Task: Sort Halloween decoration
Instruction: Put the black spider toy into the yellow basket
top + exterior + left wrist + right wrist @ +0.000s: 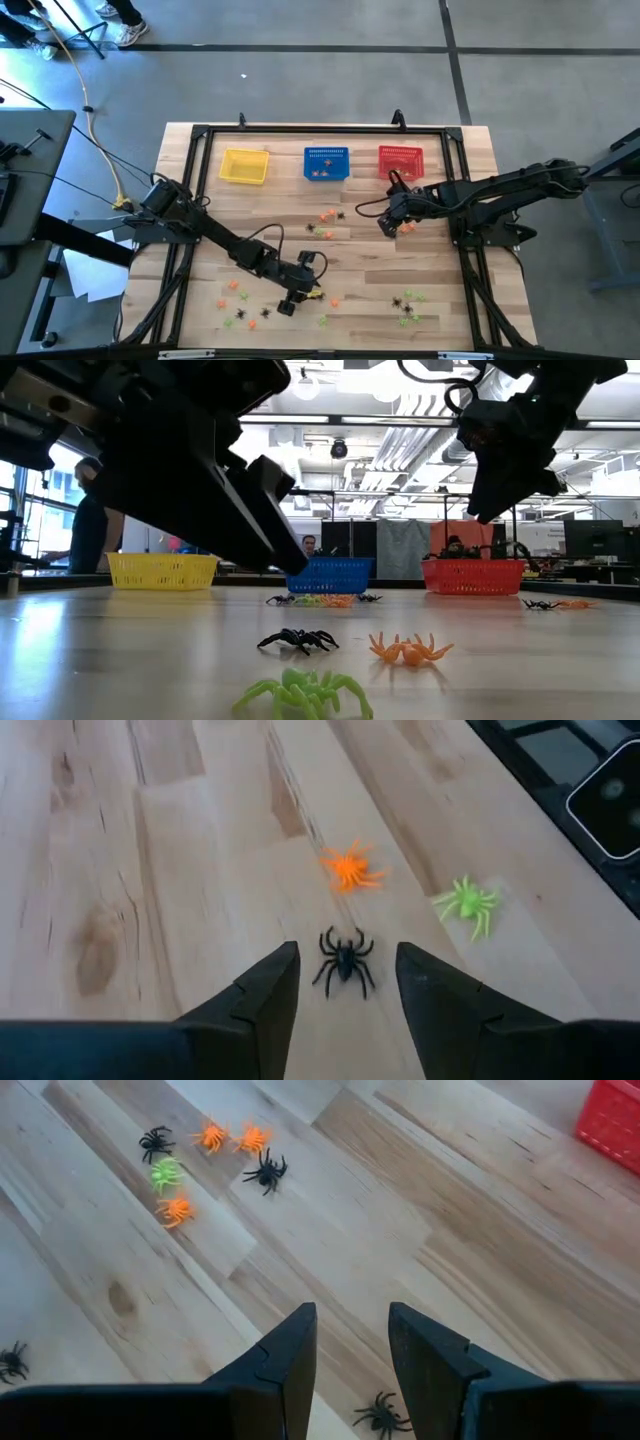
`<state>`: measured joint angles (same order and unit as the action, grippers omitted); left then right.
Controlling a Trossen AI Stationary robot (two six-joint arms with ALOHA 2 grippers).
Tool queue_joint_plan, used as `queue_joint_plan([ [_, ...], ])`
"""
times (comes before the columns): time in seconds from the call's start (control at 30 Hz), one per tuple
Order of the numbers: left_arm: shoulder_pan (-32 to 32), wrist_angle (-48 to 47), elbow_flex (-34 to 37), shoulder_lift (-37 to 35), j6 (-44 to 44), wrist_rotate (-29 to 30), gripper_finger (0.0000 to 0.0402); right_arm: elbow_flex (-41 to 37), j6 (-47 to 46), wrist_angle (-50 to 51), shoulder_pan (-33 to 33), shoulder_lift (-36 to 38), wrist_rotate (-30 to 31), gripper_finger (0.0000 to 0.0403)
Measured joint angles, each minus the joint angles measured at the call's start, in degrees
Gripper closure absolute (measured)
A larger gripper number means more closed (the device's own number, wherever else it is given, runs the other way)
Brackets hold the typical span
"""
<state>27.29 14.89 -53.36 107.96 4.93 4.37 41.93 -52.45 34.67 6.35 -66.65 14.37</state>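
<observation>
Small plastic spiders lie scattered on the wooden table point(470, 290). My left gripper point(347, 950) is open near the table's front edge point(302, 296), tilted down. A black spider point(343, 962) lies on the wood between its two fingers, which do not touch it. An orange spider point(350, 870) and a green spider point(467, 902) lie just beyond it. My right gripper point(350, 1312) hangs open above the table's middle right point(392, 225) with nothing between its fingers. Another black spider point(382, 1415) lies on the wood below it.
A yellow basket point(244, 166), a blue basket point(326, 163) and a red basket point(401, 162) stand in a row at the far edge. Spider clusters lie at mid-table point(328, 218), front left point(240, 300) and front right point(408, 303). A black frame point(196, 140) runs round the table.
</observation>
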Motion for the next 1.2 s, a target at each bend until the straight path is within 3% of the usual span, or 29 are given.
queue_joint_plan([
  [0.5, -0.7, 1.41, 0.0, 0.11, -3.08, -2.68, 0.0217, -0.01, 0.0, -0.26, 0.0, 0.0, 0.0, 0.0279],
  [1.2, -2.64, 8.27, -0.15, 8.35, -2.29, -6.65, 0.0217, -0.02, 0.0, -0.9, 0.0, 0.0, 0.01, 0.0279],
])
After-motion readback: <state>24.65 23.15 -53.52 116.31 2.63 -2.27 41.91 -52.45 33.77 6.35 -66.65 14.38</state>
